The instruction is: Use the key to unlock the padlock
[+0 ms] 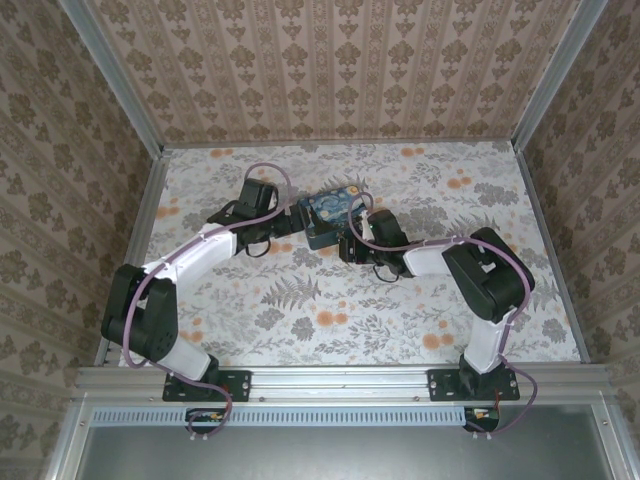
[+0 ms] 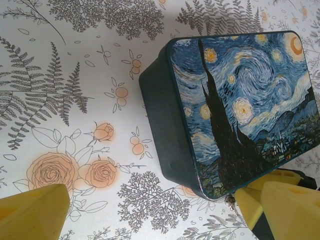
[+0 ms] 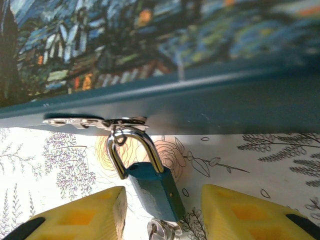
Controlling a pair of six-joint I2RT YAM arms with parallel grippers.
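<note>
The padlock, small and dark bluish-grey, hangs by its silver shackle from a metal hasp on the side of the starry-night box. My right gripper is open, with one yellow finger on each side of the padlock body and a gap at both. A silvery ring-shaped piece shows at the padlock's lower end; I cannot tell whether it is the key. My left gripper is open over the table, its right finger beside the box's near corner.
From above, the box lies mid-table with the left gripper at its left and the right gripper at its front. Patterned walls and metal rails enclose the flowered table. Open tabletop lies in front of the arms.
</note>
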